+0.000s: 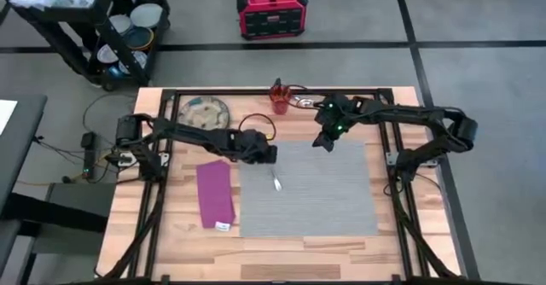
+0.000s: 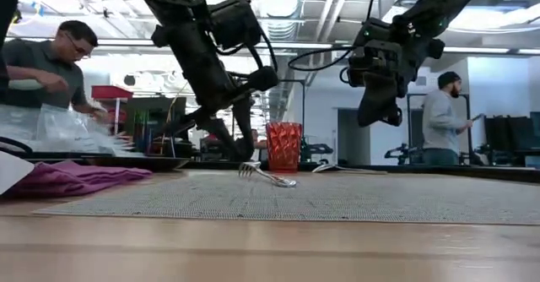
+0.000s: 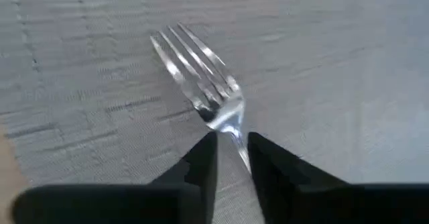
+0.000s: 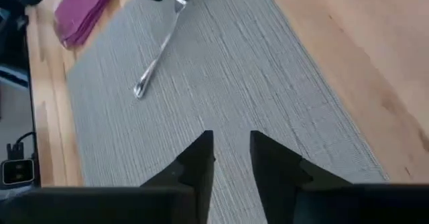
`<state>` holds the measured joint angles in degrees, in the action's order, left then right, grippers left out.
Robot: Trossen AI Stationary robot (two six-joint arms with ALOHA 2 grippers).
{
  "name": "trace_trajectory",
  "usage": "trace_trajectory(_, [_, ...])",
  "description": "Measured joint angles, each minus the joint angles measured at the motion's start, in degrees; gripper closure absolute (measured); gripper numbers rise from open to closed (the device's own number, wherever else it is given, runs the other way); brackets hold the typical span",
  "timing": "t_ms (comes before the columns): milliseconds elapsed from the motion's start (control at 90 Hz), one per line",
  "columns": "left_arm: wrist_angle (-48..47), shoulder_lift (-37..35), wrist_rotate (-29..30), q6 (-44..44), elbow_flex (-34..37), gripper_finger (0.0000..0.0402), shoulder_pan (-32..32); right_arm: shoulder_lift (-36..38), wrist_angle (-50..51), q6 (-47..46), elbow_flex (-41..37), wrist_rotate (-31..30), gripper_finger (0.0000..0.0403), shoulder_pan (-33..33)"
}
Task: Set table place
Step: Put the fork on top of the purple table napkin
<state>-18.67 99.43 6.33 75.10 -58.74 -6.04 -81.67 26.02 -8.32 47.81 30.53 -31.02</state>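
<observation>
fork (image 3: 201, 83) on mat (image 1: 333, 191), left pincer (image 3: 232, 153) astride handle

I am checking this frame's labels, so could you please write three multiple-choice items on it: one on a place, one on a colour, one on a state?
1. Where does the fork lie?
A. on the grey placemat
B. on the plate
C. on the napkin

2. What colour is the napkin?
A. yellow
B. magenta
C. white

3. How is the left gripper placed at the fork?
A. far away from it
B. lifting it clear of the mat
C. fingers straddling the handle, fork on the mat

Answers: 1 A, the high view shows it on the woven mat. 2 B, the cloth left of the mat is magenta. 3 C, the left wrist view shows the handle between both fingers.
</observation>
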Motion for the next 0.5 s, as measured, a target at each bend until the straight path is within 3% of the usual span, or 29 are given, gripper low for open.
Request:
trace_trajectory(222, [-0.32, 0.06, 1.07, 2.13, 0.00, 0.0230, 0.07, 0.00, 1.57, 2.03, 0.00, 1.05, 0.0284, -0.64])
trace_trajectory(500, [7.46, 3.95, -0.02, 2.84, -0.12, 0.0223, -1.23, 0.00, 1.92, 2.81, 0.02, 1.24, 0.0280, -0.66])
